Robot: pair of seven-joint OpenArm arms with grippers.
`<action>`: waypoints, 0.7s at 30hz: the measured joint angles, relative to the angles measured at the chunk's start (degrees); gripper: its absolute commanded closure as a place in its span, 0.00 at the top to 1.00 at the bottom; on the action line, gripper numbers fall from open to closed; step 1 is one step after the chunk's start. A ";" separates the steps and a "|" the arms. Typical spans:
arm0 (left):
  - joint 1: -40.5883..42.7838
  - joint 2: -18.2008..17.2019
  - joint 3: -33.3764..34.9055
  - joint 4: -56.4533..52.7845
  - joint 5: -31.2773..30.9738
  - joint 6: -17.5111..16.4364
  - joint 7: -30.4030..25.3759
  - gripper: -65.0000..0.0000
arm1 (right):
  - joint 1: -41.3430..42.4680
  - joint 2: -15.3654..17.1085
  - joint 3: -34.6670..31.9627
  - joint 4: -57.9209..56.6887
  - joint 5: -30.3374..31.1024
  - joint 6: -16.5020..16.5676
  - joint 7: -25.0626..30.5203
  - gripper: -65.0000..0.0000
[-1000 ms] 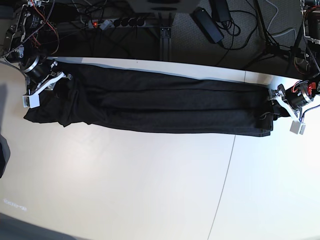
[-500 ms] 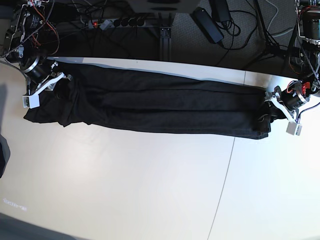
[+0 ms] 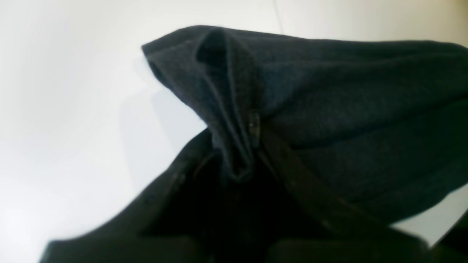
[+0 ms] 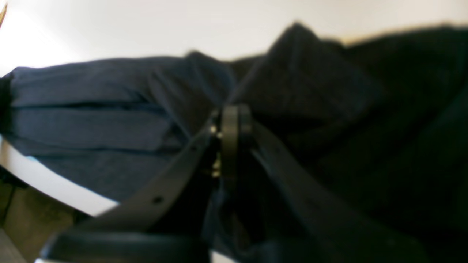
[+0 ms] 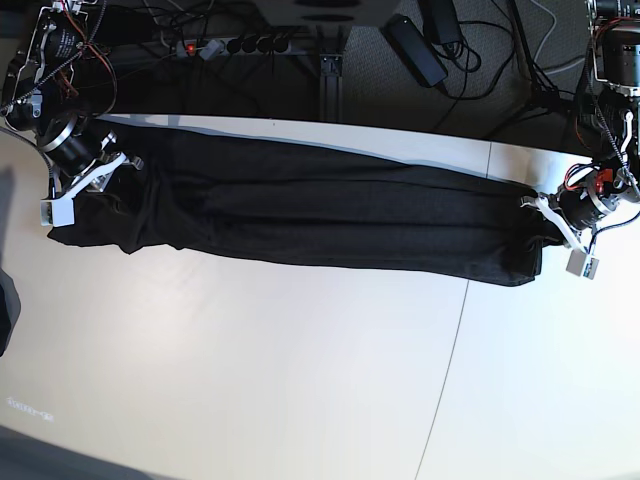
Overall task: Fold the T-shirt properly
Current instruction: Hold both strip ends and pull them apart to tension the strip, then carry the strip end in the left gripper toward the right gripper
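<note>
**Two Grippers Pinch the Ends of a Long Dark Shirt**

On the left of the base view, the right gripper [image 5: 95, 178] is clenched on a bunch of the soft, dark charcoal knit T-shirt [image 5: 320, 215]. The shirt lies in a long folded strip across the far side of the flat white table [image 5: 250, 370]. On the right, the left gripper [image 5: 548, 225] is squeezed onto the other end, with a fold of cloth between its fingers. The shirt looks light and floppy, so it would likely sag in the middle. The two ends seem the best places to hold.
</note>
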 measured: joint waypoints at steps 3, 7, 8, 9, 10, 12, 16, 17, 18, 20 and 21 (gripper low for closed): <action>-2.08 0.24 0.09 -0.24 2.62 0.15 -0.15 0.00 | 0.02 0.02 0.33 2.84 0.17 -0.02 -0.17 0.00; -5.90 0.22 0.13 -0.39 7.19 0.50 -0.07 0.00 | 0.00 0.02 1.22 5.16 0.20 0.00 -1.18 0.00; -6.73 0.20 0.13 -0.39 7.67 1.73 -0.31 0.00 | 0.00 0.02 1.53 5.31 0.22 0.00 -1.22 0.00; -7.41 0.17 0.13 -0.39 8.09 3.21 -1.20 0.00 | 0.00 0.02 1.86 5.31 0.20 -0.02 -1.38 0.00; -7.93 0.02 0.15 -0.59 8.74 4.55 -2.32 0.00 | 0.00 0.00 2.25 5.31 0.20 -0.02 -1.88 0.00; -9.55 -0.37 0.11 -2.56 10.36 5.97 -3.48 0.00 | 0.00 0.00 3.23 5.29 0.20 0.00 -2.54 0.00; -14.67 -0.85 0.07 -9.38 10.58 6.80 -3.45 0.00 | 0.00 0.02 5.84 5.31 0.39 0.00 -2.95 0.00; -15.91 -0.92 0.09 -10.62 10.60 6.88 -3.23 0.00 | 0.00 0.00 6.32 5.29 0.59 0.00 -2.97 0.00; -16.96 -0.92 0.07 -11.15 10.73 6.93 -2.78 0.00 | 0.00 0.00 6.73 5.29 0.76 0.00 -2.99 0.00; -18.40 -0.87 0.09 -10.82 10.36 6.95 -1.62 0.00 | 0.00 0.02 7.15 5.31 0.94 0.00 -2.95 0.00; -18.64 -0.87 0.09 -9.90 10.14 6.93 -1.01 0.00 | 0.00 0.00 7.15 5.31 0.94 0.00 -2.97 0.00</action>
